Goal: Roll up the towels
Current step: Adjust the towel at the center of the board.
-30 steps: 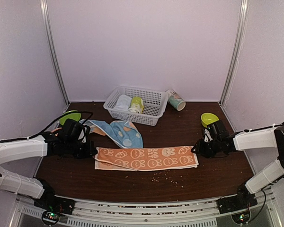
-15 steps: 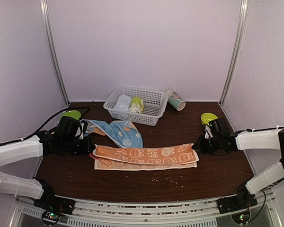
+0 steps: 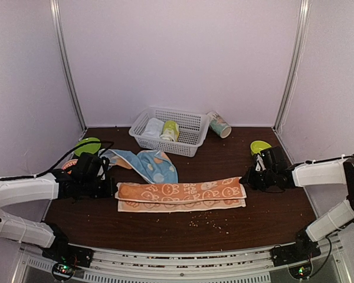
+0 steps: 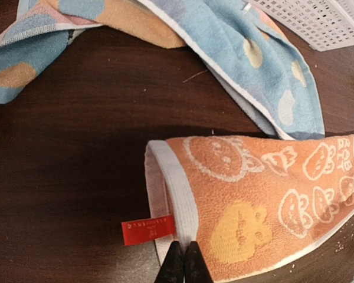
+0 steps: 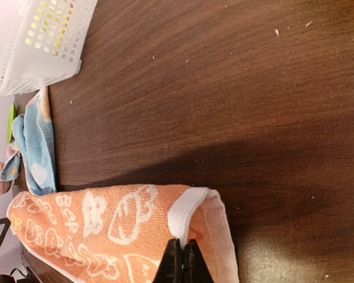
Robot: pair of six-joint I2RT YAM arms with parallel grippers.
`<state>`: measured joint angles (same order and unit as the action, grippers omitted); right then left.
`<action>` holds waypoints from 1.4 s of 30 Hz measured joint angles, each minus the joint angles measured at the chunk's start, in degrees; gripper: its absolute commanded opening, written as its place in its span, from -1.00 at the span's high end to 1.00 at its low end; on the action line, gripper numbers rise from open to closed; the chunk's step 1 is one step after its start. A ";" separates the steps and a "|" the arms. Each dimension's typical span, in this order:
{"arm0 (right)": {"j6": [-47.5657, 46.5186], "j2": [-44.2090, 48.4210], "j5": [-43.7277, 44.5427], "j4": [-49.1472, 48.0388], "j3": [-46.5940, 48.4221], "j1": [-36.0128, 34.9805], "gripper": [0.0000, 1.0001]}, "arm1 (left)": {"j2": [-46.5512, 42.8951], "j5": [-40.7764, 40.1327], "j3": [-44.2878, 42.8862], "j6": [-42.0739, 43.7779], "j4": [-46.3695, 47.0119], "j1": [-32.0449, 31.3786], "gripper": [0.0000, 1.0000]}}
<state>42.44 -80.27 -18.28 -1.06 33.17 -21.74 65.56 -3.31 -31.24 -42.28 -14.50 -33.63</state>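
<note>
Shows peach-orange towel (image 3: 182, 196) stretched across centre of worktop (image 3: 253, 218), folded lengthwise. L end effector (image 4: 184, 262) pinched tight on its white-hemmed left end, by red tag (image 4: 148, 229); R end effector (image 5: 183, 259) likewise on right end. Light blue spotted towel (image 3: 150, 165) crumpled just behind, nr white basket (image 3: 186, 144).

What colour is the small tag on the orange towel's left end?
Red. The tag sits at the white hem of the peach-orange towel, clearest in the left wrist view.

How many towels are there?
4: orange towel stretched mid-table, blue towel crumpled behind it, a whitish rolled towel and a yellow-green rolled towel in the basket. The basket may hide others.
</note>
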 measured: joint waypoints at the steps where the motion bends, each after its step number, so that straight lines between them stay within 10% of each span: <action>1: 0.02 -0.39 0.13 -0.22 -0.15 0.02 1.00 | 0.37 -0.15 0.42 0.00 0.24 0.04 1.00; 16: -0.26 -3.43 0.15 -2.47 -2.08 0.02 1.00 | 5.77 2.93 3.80 0.00 7.91 0.22 1.00; 20: -0.87 -3.43 0.17 -2.32 -2.10 0.02 0.59 | 5.68 3.61 5.11 0.00 8.55 0.22 1.00; 29: -1.55 -1.92 0.33 -0.48 -2.82 0.24 -0.24 | 4.42 4.28 6.51 -0.33 6.75 0.26 -0.09; 42: -1.81 4.35 1.77 9.64 -4.37 -4.04 -0.13 | -6.34 4.48 5.99 -2.10 -2.97 -1.20 -0.28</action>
<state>40.62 -75.92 -16.51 8.58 28.80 -25.78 59.22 1.17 -25.26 -44.38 -17.47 -34.83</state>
